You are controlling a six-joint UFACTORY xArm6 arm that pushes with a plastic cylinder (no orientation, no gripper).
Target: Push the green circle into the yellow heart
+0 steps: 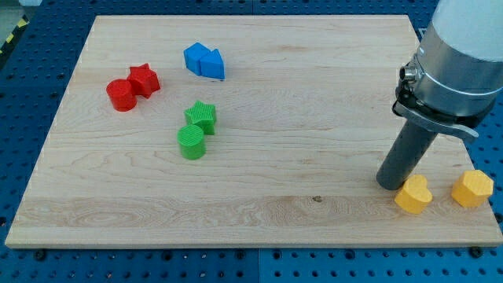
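On the pale wooden board (259, 118), my tip (391, 185), the lower end of a straight dark rod with no jaws to open or close and nothing held, stands near the view's bottom right, just beside the yellow heart-shaped block (413, 194), apparently touching its left edge. The green round block (191, 143) sits well apart, left of centre, touching the green star-shaped block (201, 116) just above it. From my tip the circle lies far to the view's left and slightly up, so I judge I must travel round to its far left side and push rightward and a little down. A round block has no long axis; the heart's orientation can be made out. A yellow hexagonal block (472, 189) lies right of the heart
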